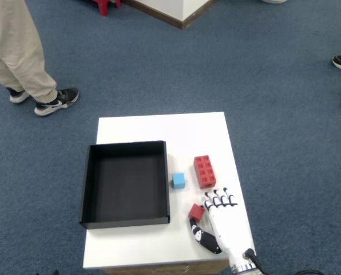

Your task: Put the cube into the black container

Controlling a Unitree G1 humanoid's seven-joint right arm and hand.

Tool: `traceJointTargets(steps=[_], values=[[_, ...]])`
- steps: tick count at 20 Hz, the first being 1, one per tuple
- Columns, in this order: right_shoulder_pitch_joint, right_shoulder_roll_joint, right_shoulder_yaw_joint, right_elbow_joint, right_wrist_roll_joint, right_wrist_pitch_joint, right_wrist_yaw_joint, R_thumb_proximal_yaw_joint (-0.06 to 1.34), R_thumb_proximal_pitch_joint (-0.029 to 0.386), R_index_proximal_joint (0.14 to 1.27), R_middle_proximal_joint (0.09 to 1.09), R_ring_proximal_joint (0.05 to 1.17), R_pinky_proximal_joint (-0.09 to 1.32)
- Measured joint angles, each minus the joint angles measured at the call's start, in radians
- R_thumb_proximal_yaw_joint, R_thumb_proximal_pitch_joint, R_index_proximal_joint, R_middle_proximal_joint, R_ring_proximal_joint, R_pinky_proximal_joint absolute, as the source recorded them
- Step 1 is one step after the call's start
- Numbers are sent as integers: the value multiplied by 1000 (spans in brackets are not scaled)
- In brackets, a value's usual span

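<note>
Red cube (196,212) being gathered just right of the black container (126,182), near its front corner.

White right hand (221,223) is closing around the cube on the worktop (159,129): the dark thumb is curling beneath it, the fingers (219,200) are lying extended just to its right, and whether they are actually gripping it I cannot tell. Judging from this, a good pick needs thumb and fingers pressing opposite faces squarely before lifting, clearing the container's right wall; the blue cube (178,181) and red brick (205,171) are sitting further back.
</note>
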Motion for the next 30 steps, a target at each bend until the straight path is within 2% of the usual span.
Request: traceJointTargets(steps=[7, 14, 17, 20, 21, 24, 30], values=[[0, 0, 0, 5, -9, -23, 0, 803, 177, 816, 298, 216, 62], [0, 0, -1, 9, -9, -41, -1, 893, 180, 930, 316, 221, 51], [1, 0, -1, 9, -9, -52, -3, 921, 169, 951, 324, 223, 47], [4, 0, -1, 9, -8, -57, -21, 939, 145, 964, 328, 225, 49], [6, 0, -1, 8, -8, -59, -26, 962, 124, 996, 329, 226, 52], [7, 0, -1, 1, -6, -90, -68, 1141, 93, 1118, 342, 239, 74], [-1, 0, -1, -7, -7, -137, -179, 1194, 98, 1141, 349, 247, 92]])
